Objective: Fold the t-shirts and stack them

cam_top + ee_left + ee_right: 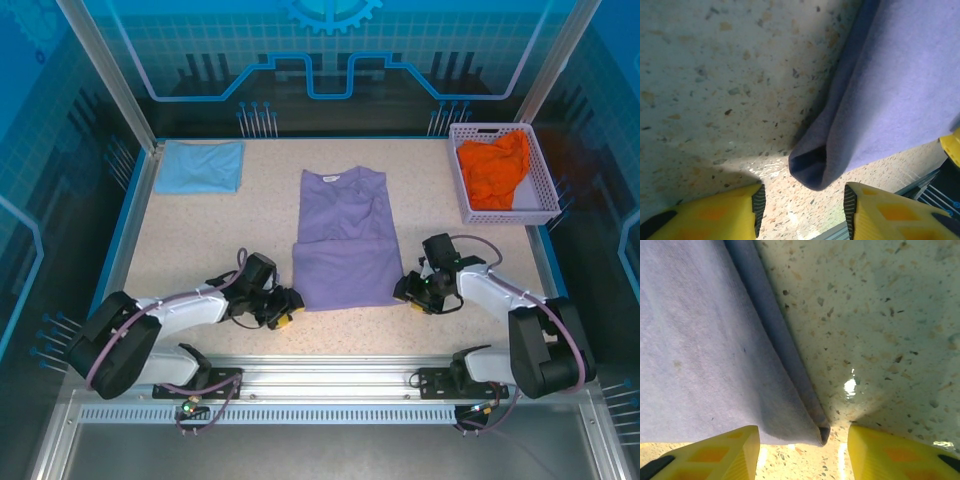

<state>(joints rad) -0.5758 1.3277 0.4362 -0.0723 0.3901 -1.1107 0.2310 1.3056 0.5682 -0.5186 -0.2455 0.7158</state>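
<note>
The lavender t-shirt (343,238) lies flat mid-table, its sides folded in and its bottom part doubled up over the lower half. My left gripper (287,303) rests low at the shirt's near left corner, open; the rounded fold corner (812,167) sits just ahead of its yellow fingers (735,210). My right gripper (408,293) is at the near right corner, open too, with the corner tip (821,432) between its fingers (715,452). A folded light blue shirt (200,166) lies at the far left. The orange shirt (493,168) is bunched in the basket.
The pale lattice basket (545,190) stands at the far right of the speckled table (200,250). An aluminium rail (330,375) runs along the near edge behind both arms' bases. Blue walls close in the far side and both ends.
</note>
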